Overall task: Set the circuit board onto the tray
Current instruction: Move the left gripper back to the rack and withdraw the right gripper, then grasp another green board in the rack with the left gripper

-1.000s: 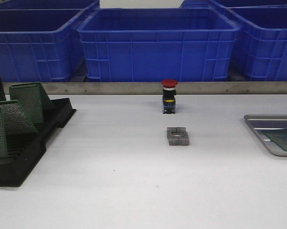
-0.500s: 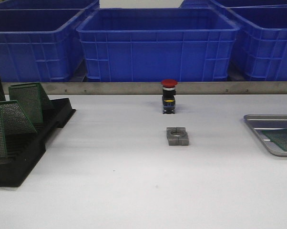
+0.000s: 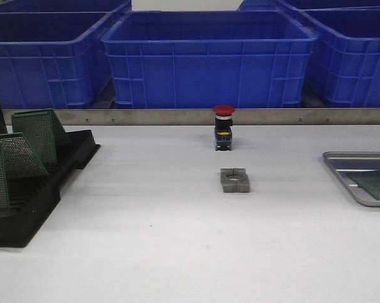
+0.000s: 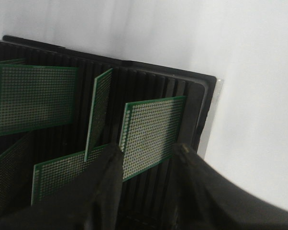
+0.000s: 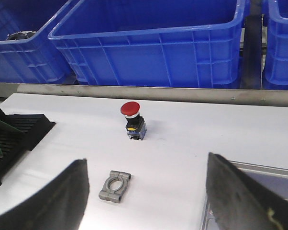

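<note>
Several green perforated circuit boards [image 3: 35, 136] stand in the black slotted rack [image 3: 64, 170] at the left. In the left wrist view my left gripper [image 4: 148, 149] is open just above the rack [image 4: 201, 105], and one upright board [image 4: 151, 136] shows between its fingertips [image 4: 113, 155], apart from both. The silver-grey tray [image 3: 357, 154] lies at the right edge with a green board [image 3: 376, 183] flat on it. My right gripper [image 5: 146, 163] is wide open and empty above the table, with the tray's rim [image 5: 259, 167] beside its finger. Neither gripper shows in the front view.
A red-capped push button [image 3: 224, 126] stands mid-table and a grey metal clamp block [image 3: 235, 180] lies just in front of it. Both also show in the right wrist view, the button [image 5: 132, 120] and the clamp [image 5: 115, 186]. Blue bins [image 3: 209, 57] line the back behind a metal rail.
The boards in the rack sit a hair further left in the front view. Nothing else has visibly changed.
</note>
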